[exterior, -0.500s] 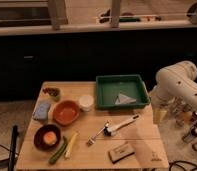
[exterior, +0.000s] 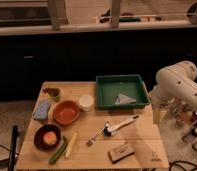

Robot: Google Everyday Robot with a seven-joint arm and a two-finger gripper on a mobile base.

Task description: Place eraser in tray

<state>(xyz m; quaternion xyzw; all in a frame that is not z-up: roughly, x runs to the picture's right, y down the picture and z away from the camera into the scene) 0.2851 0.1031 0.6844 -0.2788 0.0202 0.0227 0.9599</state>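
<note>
The eraser (exterior: 121, 151), a tan-topped block with a dark base, lies near the front edge of the wooden table (exterior: 142, 135), right of centre. The green tray (exterior: 120, 78) stands at the table's back right and holds a pale scrap (exterior: 125, 99). My white arm (exterior: 178, 85) reaches in from the right, beside the tray. My gripper (exterior: 158, 114) hangs at the table's right edge, just right of the tray's front corner and well behind the eraser. It holds nothing that I can see.
A white-handled brush (exterior: 119, 126) lies between tray and eraser. To the left are a white cup (exterior: 85, 103), an orange bowl (exterior: 65, 112), a blue-grey sponge (exterior: 42, 111), a dark bowl with an orange fruit (exterior: 47, 137) and a green vegetable (exterior: 58, 151). Bottles (exterior: 188, 120) stand off the table's right.
</note>
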